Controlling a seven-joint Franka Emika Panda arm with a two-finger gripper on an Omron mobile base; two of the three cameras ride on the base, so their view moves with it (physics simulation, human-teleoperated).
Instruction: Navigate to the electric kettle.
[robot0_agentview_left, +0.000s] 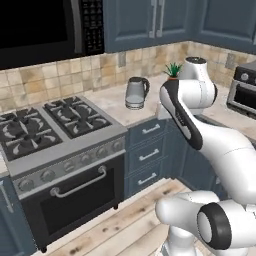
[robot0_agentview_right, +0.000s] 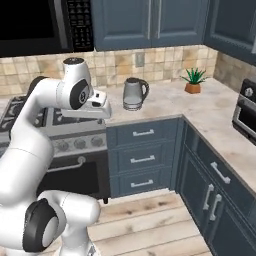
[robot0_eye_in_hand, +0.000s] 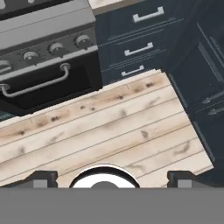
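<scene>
Upright on the counter, silvery tapering electric kettle, dark lid, black loop handle; fingers' spread unclear.

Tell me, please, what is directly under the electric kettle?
The electric kettle sits on its round flat base, which rests on the beige counter above a stack of blue drawers. The drawers are closed, so their contents are hidden.

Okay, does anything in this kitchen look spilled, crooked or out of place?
Nothing stands out. The electric kettle stands upright on the counter beside the stove, the potted plant is upright, and the drawers are shut.
</scene>
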